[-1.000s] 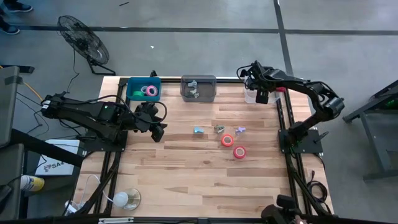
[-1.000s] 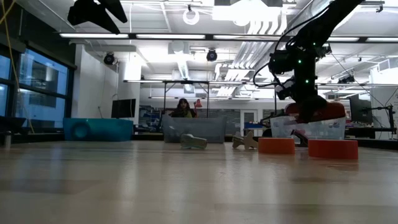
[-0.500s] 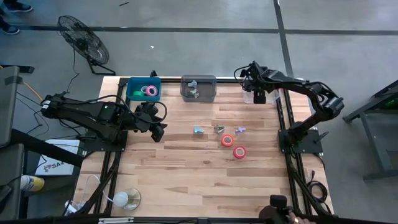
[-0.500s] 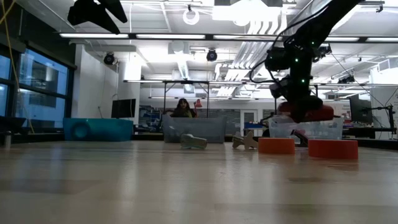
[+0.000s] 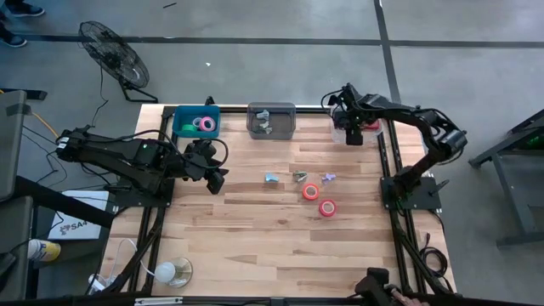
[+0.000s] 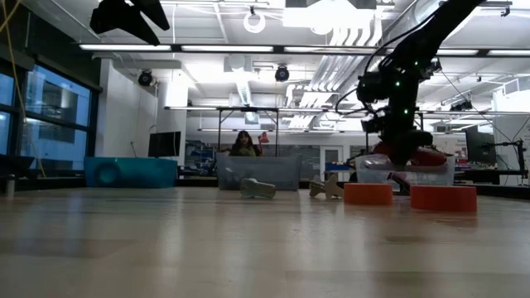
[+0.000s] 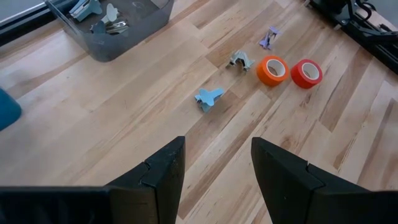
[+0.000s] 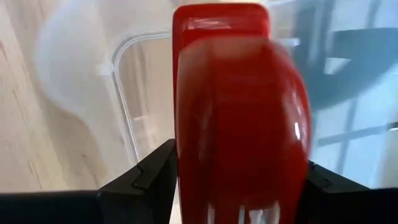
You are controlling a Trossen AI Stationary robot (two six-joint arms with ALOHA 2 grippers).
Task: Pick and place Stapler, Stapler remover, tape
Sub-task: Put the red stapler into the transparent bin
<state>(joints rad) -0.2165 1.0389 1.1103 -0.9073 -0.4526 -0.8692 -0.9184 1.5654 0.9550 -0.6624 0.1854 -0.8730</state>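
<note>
The bright-red stapler [image 8: 236,112] fills the right wrist view and shows in the low view as a red body [image 6: 411,154] at the rim of a clear bin [image 6: 406,171]. My right gripper [image 5: 352,133] is shut on it above that bin [image 5: 342,133] at the table's far right corner. My left gripper [image 5: 216,176] hovers open over the table's left part, its fingers [image 7: 163,174] apart. Three small staple removers [image 5: 272,178] [image 5: 300,176] [image 5: 328,178], an orange tape roll [image 5: 311,192] and a red tape roll [image 5: 327,207] lie on the table. My right gripper pinches the stapler's body [image 8: 186,155] between its two fingers [image 8: 146,177], one on each long side. The fingers come from above. The stapler is lifted clear of the table and hangs at the clear bin's open top; whether it touches the bin I cannot tell.
A teal bin [image 5: 182,122] with tape rolls and a grey bin [image 5: 271,109] with small items stand along the far edge. The near half of the wooden table [image 5: 255,246] is mostly bare wood, with a round white-and-clear thing at its left. A person [image 6: 243,143] sits far off in the room.
My right gripper has sunk a little with the stapler toward the clear bin, swinging slightly toward the table's left on the way. The stapler now sits lower, at the bin's rim.
</note>
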